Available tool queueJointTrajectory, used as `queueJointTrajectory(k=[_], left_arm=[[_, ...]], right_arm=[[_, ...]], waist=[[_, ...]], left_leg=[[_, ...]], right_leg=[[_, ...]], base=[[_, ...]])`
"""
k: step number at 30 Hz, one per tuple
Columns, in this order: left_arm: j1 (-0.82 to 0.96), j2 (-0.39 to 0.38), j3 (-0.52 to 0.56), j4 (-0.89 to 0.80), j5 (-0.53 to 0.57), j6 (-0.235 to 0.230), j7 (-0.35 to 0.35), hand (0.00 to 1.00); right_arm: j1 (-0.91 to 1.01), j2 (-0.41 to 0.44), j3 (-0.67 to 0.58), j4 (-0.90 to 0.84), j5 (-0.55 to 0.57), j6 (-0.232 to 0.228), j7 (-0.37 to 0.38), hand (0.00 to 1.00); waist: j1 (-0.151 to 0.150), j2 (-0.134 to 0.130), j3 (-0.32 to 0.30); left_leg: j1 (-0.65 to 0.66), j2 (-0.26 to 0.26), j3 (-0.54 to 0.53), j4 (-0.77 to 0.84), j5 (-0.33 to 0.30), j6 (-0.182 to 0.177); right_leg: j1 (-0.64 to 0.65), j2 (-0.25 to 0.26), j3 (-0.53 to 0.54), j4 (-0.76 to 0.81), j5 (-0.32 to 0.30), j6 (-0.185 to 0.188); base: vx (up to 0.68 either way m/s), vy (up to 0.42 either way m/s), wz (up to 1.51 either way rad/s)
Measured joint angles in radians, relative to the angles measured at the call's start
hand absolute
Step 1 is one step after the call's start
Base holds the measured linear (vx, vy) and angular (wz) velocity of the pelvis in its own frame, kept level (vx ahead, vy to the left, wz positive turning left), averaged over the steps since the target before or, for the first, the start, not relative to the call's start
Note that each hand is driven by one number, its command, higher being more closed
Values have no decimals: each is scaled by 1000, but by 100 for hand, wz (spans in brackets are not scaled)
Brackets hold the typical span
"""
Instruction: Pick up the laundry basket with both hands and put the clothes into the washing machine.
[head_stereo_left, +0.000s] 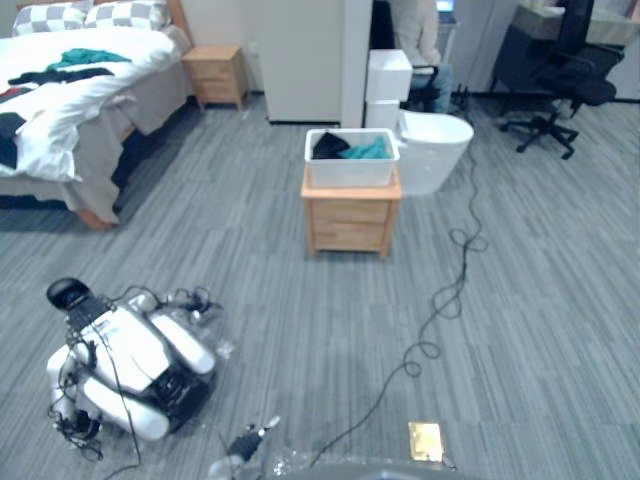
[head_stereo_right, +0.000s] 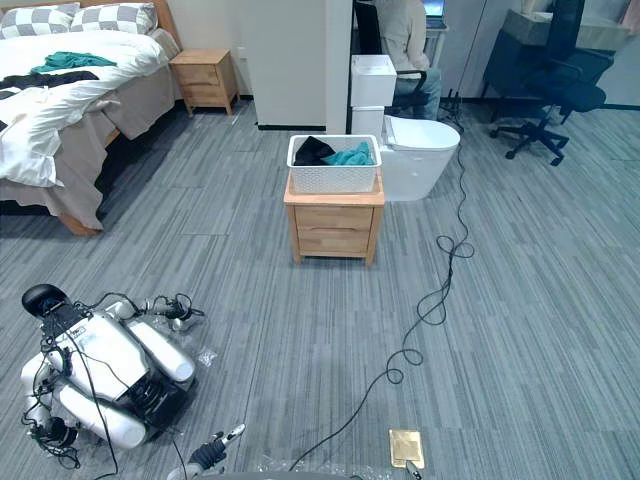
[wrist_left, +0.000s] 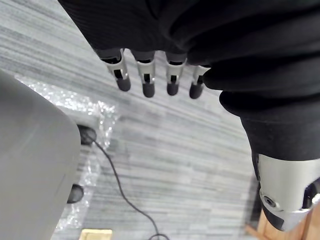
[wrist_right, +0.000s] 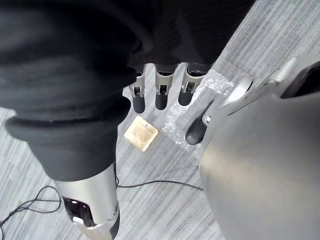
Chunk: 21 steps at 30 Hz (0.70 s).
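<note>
One bed (head_stereo_left: 60, 110) is standing at far left, carrying two checkered pillows (head_stereo_left: 50, 15) and one teal garment (head_stereo_left: 85, 58) on its white duvet; just beside its head one bedside nightstand (head_stereo_left: 218, 75) is standing against the wall; nearer the camera, one white-and-black machine (head_stereo_left: 130, 365) is lying on the grey floor. Mid-floor, a second wooden nightstand (head_stereo_right: 333, 225) is bearing the one white laundry basket (head_stereo_right: 333, 178), which is sitting upright on top and holding two pieces, a black garment (head_stereo_right: 312, 150) and a teal cloth (head_stereo_right: 352, 155); just behind it one white toilet (head_stereo_right: 420, 150) is standing; one person (head_stereo_right: 405, 40) is sitting at a desk beyond; one black office chair (head_stereo_right: 560, 70) is standing at far right; one brass floor plate (head_stereo_right: 405, 447) is lying near the bottom edge. The left hand (wrist_left: 148, 82) is hanging over the floor, fingers straight and apart, gripping nothing; the right hand (wrist_right: 161, 92) is hanging likewise, fingers loose, well apart from the basket.
</note>
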Motion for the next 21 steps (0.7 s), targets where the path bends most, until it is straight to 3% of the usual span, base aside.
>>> queueJointTrajectory(k=[7, 14, 16, 18, 19, 21], left_arm=[[-3, 1, 0, 1, 1, 5, 0, 0], [-5, 4, 8, 0, -12, 13, 0, 0], [-13, -1, 8, -2, -15, 13, 0, 0], [-27, -8, 12, -11, -17, 15, 0, 0], [-31, -15, 23, -16, -24, 15, -1, 0], [-25, -24, 79, -27, -45, 20, 0, 0]], right_arm=[[-2, 0, -11, 0, -4, 4, 1, 0], [-33, 1, -65, 1, 6, 6, 2, 0], [-39, 2, -111, 0, 20, 9, 1, 0], [-25, 13, -155, -6, 46, 11, 0, 0], [-15, 11, -151, -14, 55, 12, 0, 0], [-2, 30, -107, -72, 92, 18, 9, 0]], waist=[[0, 0, 0], [-4, 10, 5], [-3, 15, 20], [-12, 16, 49], [-14, 7, 58], [-28, 3, 77]], left_leg=[[0, 0, 2, -1, 0, 0], [-33, 2, 61, -2, -1, 1], [-37, -4, 56, 2, -9, 3], [-26, -35, 31, 15, -27, 26], [-28, -44, 29, 18, -35, 38], [-1, -63, 31, 34, -52, 57]], right_leg=[[-1, 0, 2, 1, -3, 5], [-61, 6, 72, 12, 13, 13], [-89, -1, 66, 74, -21, 28], [-164, -41, 40, 312, -139, 71], [-203, -52, 32, 403, -163, 86], [-398, -107, -19, 797, -169, 59]], base=[[-6, -3, -1], [-48, -12, -28], [-9, 9, 9], [-21, 30, 44], [-48, 27, 30], [21, 38, 26]])
